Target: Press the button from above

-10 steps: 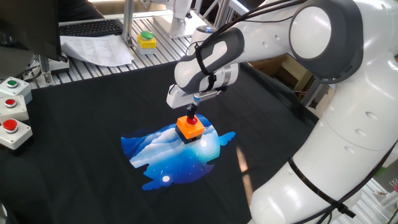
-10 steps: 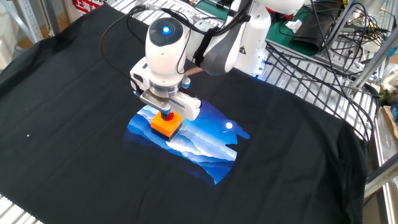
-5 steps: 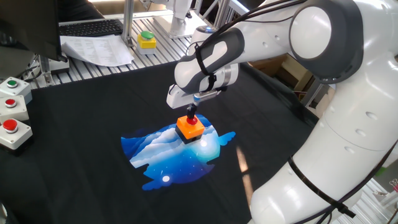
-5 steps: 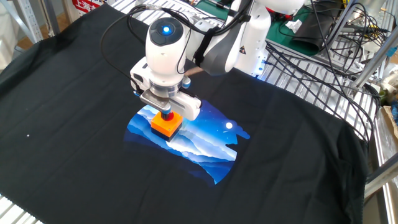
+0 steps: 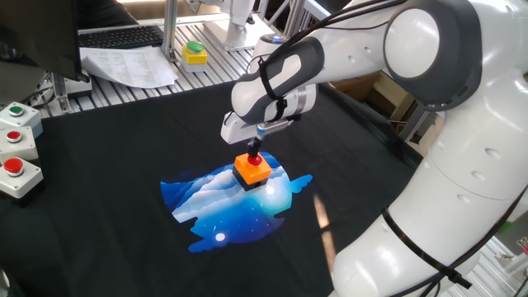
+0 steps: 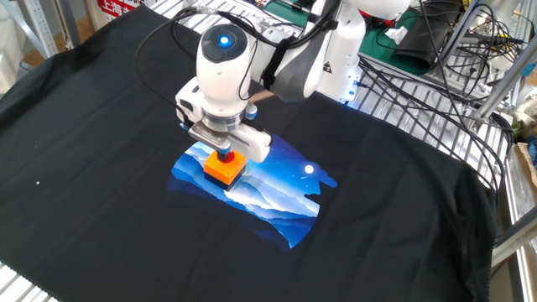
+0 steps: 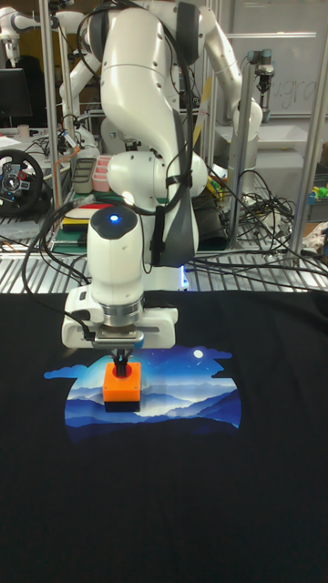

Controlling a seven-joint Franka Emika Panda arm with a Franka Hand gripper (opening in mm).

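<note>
The button (image 5: 254, 159) is a small red cap on an orange box (image 5: 252, 171) with a black base, standing on a blue printed patch (image 5: 223, 206) of the black cloth. My gripper (image 5: 256, 151) points straight down over it, its dark fingertips together and resting on the cap. The other fixed view has the gripper (image 6: 224, 152) directly above the orange box (image 6: 223, 170), covering most of the button. In the tall view the gripper (image 7: 119, 357) touches the red button (image 7: 119, 367) from above.
Pale grey boxes (image 5: 16, 157) with red and green buttons sit at the left edge. A yellow box (image 5: 195, 54) with a green button stands at the back beside papers (image 5: 124, 64). Cables (image 6: 436, 50) lie past the cloth's far right edge.
</note>
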